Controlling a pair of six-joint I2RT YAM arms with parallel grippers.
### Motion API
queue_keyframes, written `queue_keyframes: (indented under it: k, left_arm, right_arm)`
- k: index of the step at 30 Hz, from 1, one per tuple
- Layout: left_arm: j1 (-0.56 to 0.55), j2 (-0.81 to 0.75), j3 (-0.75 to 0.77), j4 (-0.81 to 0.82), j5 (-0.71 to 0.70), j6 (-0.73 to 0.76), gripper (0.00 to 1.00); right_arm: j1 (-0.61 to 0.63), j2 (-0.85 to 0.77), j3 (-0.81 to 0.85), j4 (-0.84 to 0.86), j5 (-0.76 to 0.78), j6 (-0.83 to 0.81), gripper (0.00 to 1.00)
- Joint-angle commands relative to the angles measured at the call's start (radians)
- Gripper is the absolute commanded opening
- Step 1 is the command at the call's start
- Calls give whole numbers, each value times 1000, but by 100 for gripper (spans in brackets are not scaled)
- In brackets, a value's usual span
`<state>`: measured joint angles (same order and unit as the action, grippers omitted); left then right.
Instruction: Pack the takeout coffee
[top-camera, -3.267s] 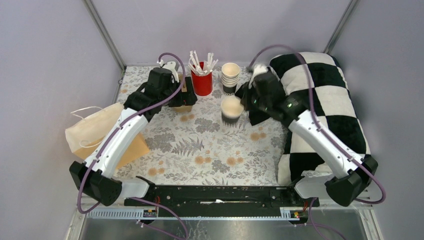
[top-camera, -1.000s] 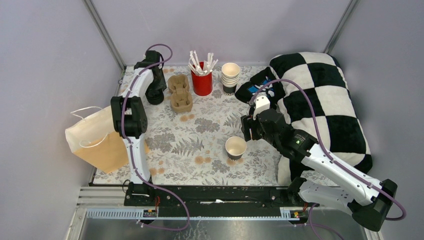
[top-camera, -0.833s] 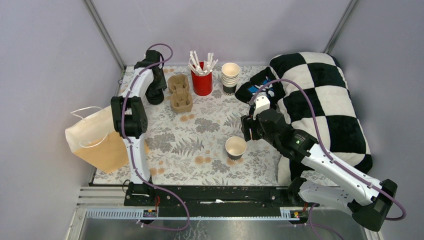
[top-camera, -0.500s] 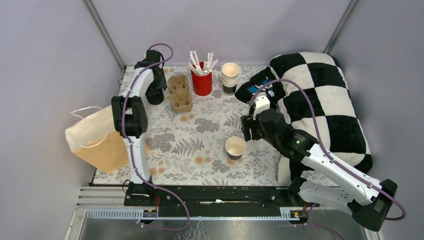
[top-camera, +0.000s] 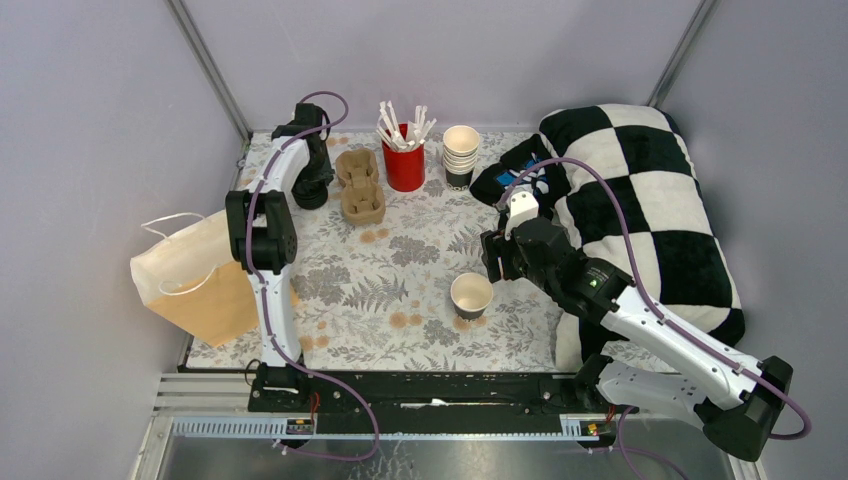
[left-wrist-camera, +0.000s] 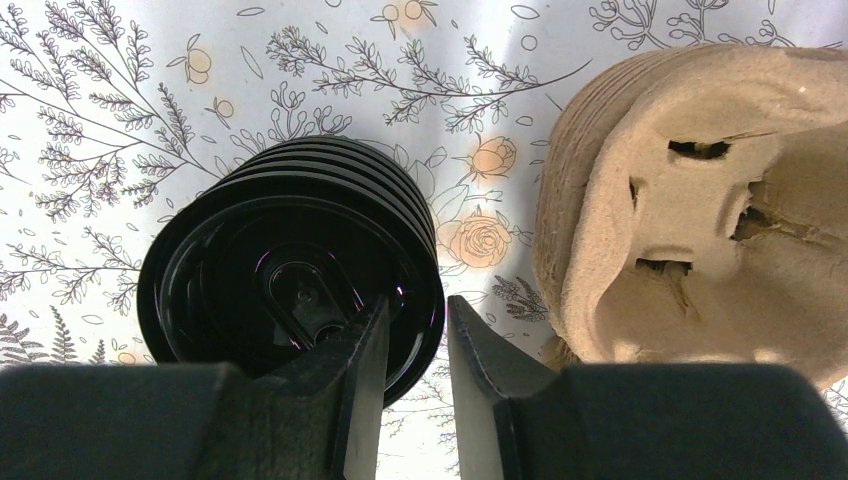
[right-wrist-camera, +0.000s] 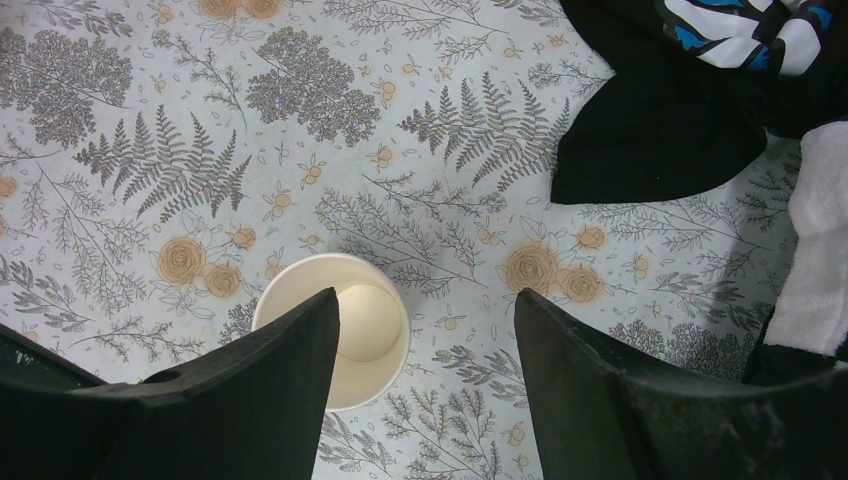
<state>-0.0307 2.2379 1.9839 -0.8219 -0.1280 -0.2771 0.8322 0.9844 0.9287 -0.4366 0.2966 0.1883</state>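
Left gripper (left-wrist-camera: 415, 312): fingers narrowly apart astride the top lid's rim; whether it grips cannot be told.
Right gripper (right-wrist-camera: 425, 302): jaws wide apart above the lidless cup (right-wrist-camera: 367, 312).
Writing: printed cloth (right-wrist-camera: 740, 30), unreadable.
Room: cup upright mid-table, open all round.
Count: one lid stack (left-wrist-camera: 290, 265), just beside one carrier (left-wrist-camera: 700, 200).

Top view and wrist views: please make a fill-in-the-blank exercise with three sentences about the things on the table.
The stacked lids are ___ in colour. The paper cup near the right gripper has no ___. The white sticks stand in a ___ cup.
Missing words: black, lid, red.
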Motion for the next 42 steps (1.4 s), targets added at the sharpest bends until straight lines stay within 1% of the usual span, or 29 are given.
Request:
queue_keyframes:
  k: [1,4,8,24,33,40,42]
  left_arm:
    - [6,-11,54,15,-9,14,36]
    - [6,-14,53,15,-9,13,38]
    - [5,-15,55,15,-10,15,36]
    - [6,-23,54,21,-15,25,23]
    - [5,-47,46,20,-20,29,21]
    - [6,-53,44,20,-20,30,12]
    - [6,-54,45,18,-22,30,11]
  right_arm:
    - [8,6,41,9,4,4,71]
    - [8,10,41,8,-1,3,71]
    - [8,12,40,10,-7,3,71]
    - [8,28,45,9,-19,2,71]
    - [8,29,47,10,-21,5,71]
    - [8,31,50,10,-26,5,71]
    - [8,30,50,10,-27,3,71]
